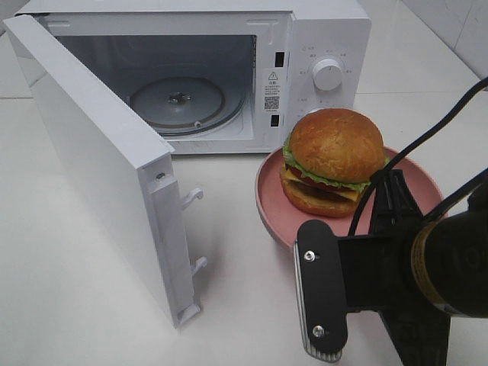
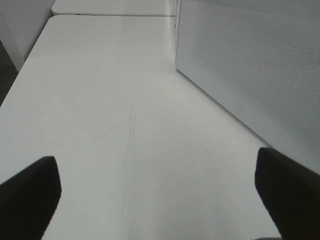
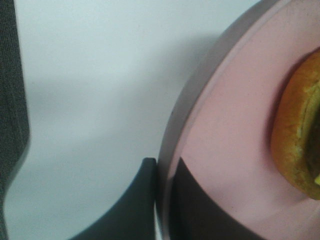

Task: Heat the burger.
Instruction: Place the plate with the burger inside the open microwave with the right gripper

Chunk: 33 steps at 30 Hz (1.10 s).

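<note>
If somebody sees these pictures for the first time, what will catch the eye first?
The tall burger sits on a pink plate just in front of the white microwave. The microwave's door stands wide open to the left, showing the glass turntable. The right gripper is shut on the plate's near rim.

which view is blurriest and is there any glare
Right wrist view is softest: the plate rim and burger are too close to focus. Exterior high view is sharp on the microwave, with only a mild sheen on the bun. Left wrist view has flat, even light and no glare.
</note>
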Each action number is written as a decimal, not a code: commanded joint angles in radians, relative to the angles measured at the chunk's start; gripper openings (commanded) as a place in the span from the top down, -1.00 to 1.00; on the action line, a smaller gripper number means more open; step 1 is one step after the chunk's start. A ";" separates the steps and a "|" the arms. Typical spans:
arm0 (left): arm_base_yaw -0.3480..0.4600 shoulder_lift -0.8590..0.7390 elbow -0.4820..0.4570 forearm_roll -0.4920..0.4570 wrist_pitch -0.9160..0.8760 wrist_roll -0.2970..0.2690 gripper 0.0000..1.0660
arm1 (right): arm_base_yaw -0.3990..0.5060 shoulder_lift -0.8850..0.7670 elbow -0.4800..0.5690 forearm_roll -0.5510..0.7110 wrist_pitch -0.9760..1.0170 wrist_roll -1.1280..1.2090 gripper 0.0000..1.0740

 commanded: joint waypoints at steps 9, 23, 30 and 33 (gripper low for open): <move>0.001 -0.005 0.000 -0.001 -0.012 -0.002 -0.84 | -0.196 -0.005 0.001 -0.055 -0.127 -0.256 1.00; 0.001 -0.005 0.000 -0.001 -0.012 -0.002 -0.84 | -0.266 -0.005 0.001 -0.033 -0.243 -0.392 1.00; 0.001 -0.005 0.000 -0.001 -0.012 -0.002 -0.84 | -0.346 -0.005 0.001 0.065 -0.287 -0.629 1.00; 0.001 -0.005 0.000 -0.001 -0.012 -0.002 -0.84 | -0.372 -0.005 0.001 0.118 -0.315 -0.719 1.00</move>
